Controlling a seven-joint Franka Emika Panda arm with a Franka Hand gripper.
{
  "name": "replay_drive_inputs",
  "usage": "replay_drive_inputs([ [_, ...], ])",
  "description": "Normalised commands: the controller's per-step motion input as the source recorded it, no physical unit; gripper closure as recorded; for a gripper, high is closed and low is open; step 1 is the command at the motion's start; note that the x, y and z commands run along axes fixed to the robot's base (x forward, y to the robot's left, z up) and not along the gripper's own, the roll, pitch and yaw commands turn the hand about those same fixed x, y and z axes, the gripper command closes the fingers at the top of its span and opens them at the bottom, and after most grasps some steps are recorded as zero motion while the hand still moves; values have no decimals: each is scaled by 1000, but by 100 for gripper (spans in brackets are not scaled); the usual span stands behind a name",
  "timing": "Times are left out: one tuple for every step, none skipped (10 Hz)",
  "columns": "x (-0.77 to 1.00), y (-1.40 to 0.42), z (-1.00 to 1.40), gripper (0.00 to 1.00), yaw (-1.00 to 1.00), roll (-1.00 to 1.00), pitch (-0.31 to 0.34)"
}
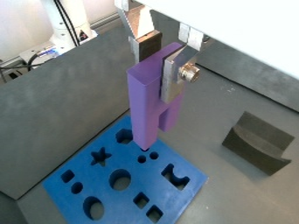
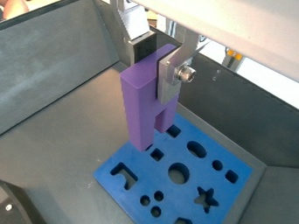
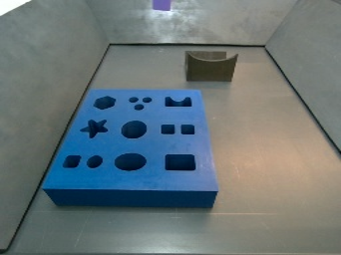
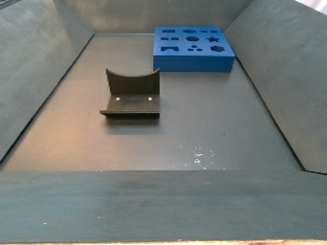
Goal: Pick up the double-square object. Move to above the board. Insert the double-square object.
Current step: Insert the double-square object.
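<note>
My gripper [image 1: 158, 70] [image 2: 156, 70] is shut on the double-square object [image 1: 146, 105] [image 2: 140, 105], a tall light-purple block that hangs upright from the jaws. Its silver fingers [image 1: 176, 74] clamp the block's upper end in both wrist views. Below it lies the board [image 1: 149, 182] [image 2: 193, 185], a thick blue slab with star, round and square holes, well apart from the block's lower end. In a side view only a purple tip of the block [image 3: 163, 4] shows at the upper edge, far above the board [image 3: 134, 197]. In the other side view the board [image 4: 192, 65] shows, but no gripper.
The fixture [image 1: 260, 140] [image 3: 209, 65] [image 4: 130, 96], a dark bracket on a base plate, stands on the grey floor apart from the board. Grey walls [image 3: 54, 120] enclose the floor on all sides.
</note>
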Motion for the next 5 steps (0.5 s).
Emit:
replay_drive_inputs([
  [0,-17,0,100,-57,9,0],
  [109,0,0,100,-880,0,0],
  [0,0,-69,100,-1000,0,-23],
  [0,0,-111,100,-1000,0,-17],
  [0,0,-214,100,-1000,0,-29],
])
